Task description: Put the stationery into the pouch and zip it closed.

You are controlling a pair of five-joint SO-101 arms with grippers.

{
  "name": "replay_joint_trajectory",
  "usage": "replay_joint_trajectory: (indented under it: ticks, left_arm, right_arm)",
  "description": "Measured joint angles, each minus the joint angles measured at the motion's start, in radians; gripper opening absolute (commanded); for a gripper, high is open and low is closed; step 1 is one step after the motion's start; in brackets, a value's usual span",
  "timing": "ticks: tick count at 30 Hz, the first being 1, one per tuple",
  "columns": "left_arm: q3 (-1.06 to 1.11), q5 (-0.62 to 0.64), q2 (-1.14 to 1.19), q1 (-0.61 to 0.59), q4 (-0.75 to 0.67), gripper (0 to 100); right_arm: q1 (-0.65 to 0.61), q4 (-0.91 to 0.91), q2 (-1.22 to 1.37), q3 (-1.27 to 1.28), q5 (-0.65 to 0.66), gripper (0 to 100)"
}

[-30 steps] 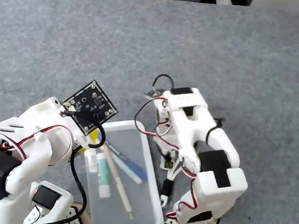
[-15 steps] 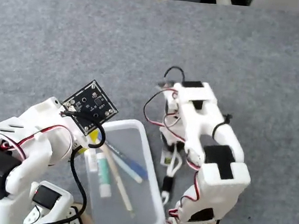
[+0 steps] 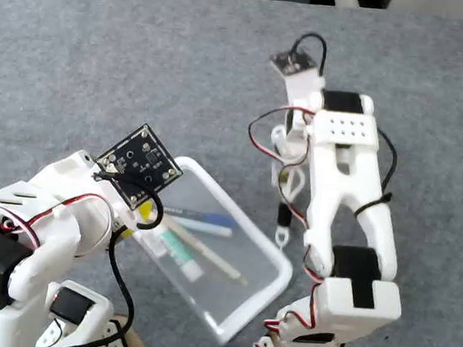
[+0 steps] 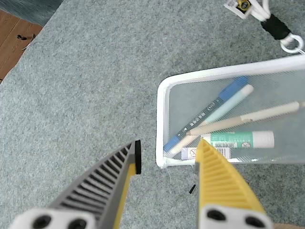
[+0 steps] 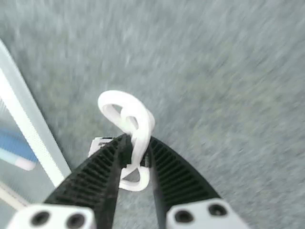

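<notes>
Left claw (image 4: pixel 170 151) is wide open and holds nothing; seen from its own wrist, the grey finger and the yellow finger stand on either side of one corner of the pouch (image 4: pixel 159 114), which lies on the grey table (image 4: pixel 86 71). Inside the pouch are a blue pen (image 4: pixel 215 107), a pale stick (image 4: pixel 252 116) and a glue stick (image 4: pixel 243 139). From the right wrist, the right claw (image 5: pixel 137 140) is almost closed and pinches a white cord loop (image 5: pixel 125 113), with the white rim of the pouch just beside it. From above, the pouch lies at an angle between the two arms, and the cord runs under the right arm (image 3: pixel 347 177), near the pouch's far edge.
</notes>
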Motion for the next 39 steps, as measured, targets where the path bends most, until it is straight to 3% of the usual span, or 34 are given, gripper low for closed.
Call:
replay_joint_trajectory:
  ticks: [14, 22, 30, 39]
  left_arm:
    - [-0.003, 0.000, 0.000, 0.000, 0.015, 21]
    - [-0.031, 0.002, -0.005, 0.000, 0.028, 21]
    - [-0.031, 0.002, -0.006, 0.000, 0.028, 21]
    - [-0.031, 0.002, -0.008, 0.000, 0.028, 21]
  right_arm:
    - [0.040, 0.060, 0.241, -0.439, 0.060, 1.2]
    - [0.201, 0.224, 0.245, -0.522, 0.060, 1.2]
    - [0.407, 0.244, 0.253, -0.525, 0.068, 1.2]
    - [0.548, 0.262, 0.273, -0.520, 0.161, 1.2]
